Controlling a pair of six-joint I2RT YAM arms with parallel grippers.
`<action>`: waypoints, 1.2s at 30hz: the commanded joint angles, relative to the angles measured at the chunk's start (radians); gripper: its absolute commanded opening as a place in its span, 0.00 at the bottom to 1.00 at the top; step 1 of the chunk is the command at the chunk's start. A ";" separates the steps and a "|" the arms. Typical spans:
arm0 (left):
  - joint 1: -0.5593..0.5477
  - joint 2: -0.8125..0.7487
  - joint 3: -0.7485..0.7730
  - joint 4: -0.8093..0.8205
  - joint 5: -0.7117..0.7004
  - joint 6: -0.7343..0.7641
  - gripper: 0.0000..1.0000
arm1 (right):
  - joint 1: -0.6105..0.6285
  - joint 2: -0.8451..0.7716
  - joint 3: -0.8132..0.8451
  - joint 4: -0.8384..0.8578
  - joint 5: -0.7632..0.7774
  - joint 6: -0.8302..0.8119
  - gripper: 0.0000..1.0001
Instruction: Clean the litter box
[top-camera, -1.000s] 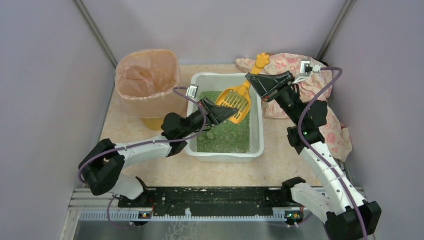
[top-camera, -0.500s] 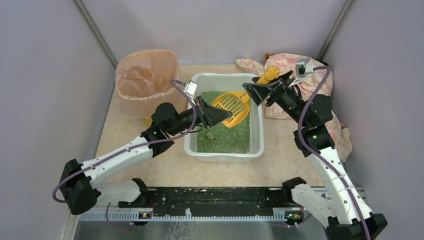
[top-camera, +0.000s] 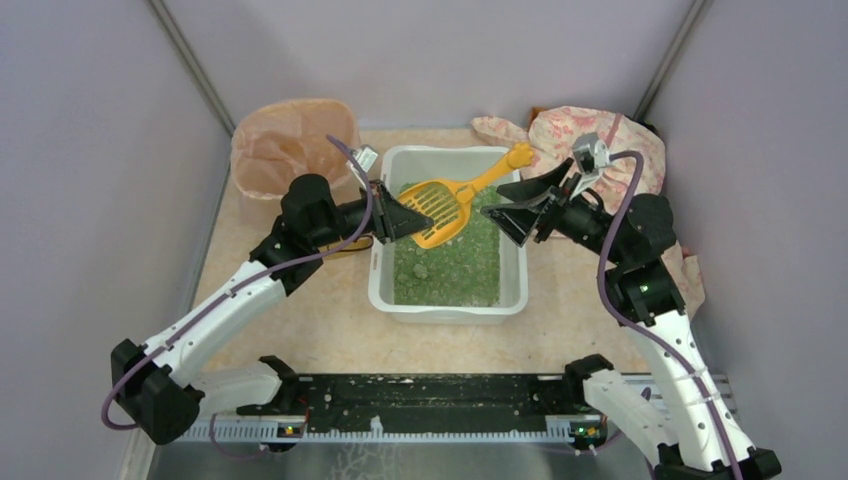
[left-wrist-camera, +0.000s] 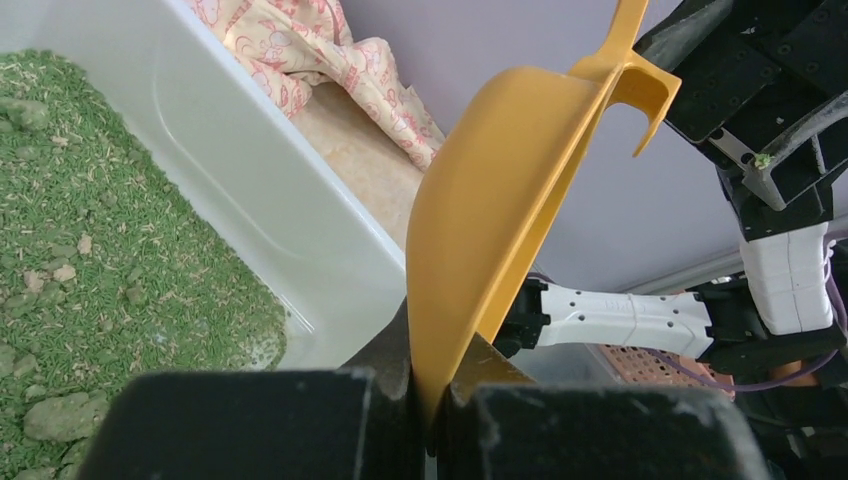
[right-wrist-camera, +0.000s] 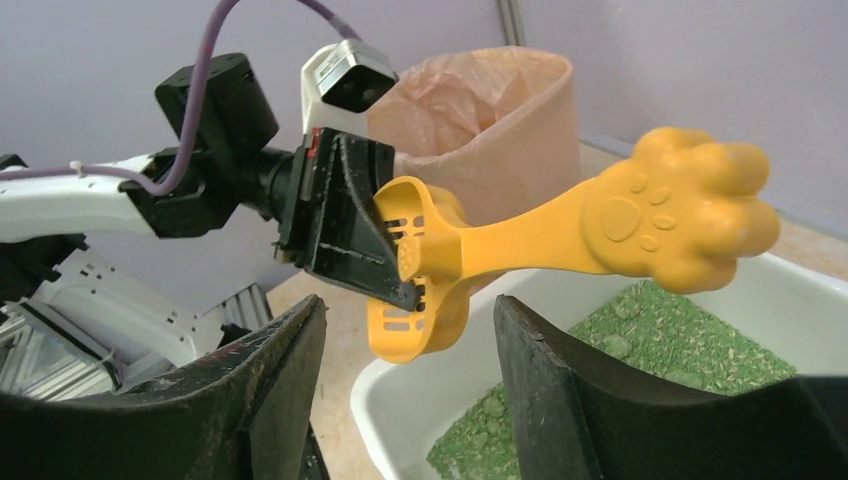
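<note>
Tabletop (top-camera: 330, 335), speckled beige, under litter box (top-camera: 450, 305); lilac walls (top-camera: 430, 60) around

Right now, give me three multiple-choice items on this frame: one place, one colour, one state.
1. Where is the scoop?
A. held above the litter box
B. lying flat inside it
C. outside it on the near side

2. What colour is the litter?
A. grey
B. green
C. white

3. What grips the scoop?
A. the left pincer only
B. the right pincer only
C. both

Answers:
1 A: the top view shows the scoop over the far half of the box, and the left wrist view shows it raised off the litter.
2 B: the granules are green in all three views.
3 A: the left wrist view shows the left pincer clamped on the bowl's rim, while the right pincer is open and off the paw-shaped handle.
</note>
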 joint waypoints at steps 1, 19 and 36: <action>0.036 0.016 0.052 -0.034 0.148 0.024 0.00 | -0.006 -0.013 0.053 -0.008 -0.082 -0.045 0.61; 0.038 -0.034 0.080 -0.104 0.138 0.058 0.00 | -0.011 0.040 0.043 -0.041 -0.005 -0.060 0.68; 0.041 -0.070 0.011 -0.062 0.168 0.026 0.00 | -0.037 0.092 0.111 0.007 -0.056 -0.014 0.68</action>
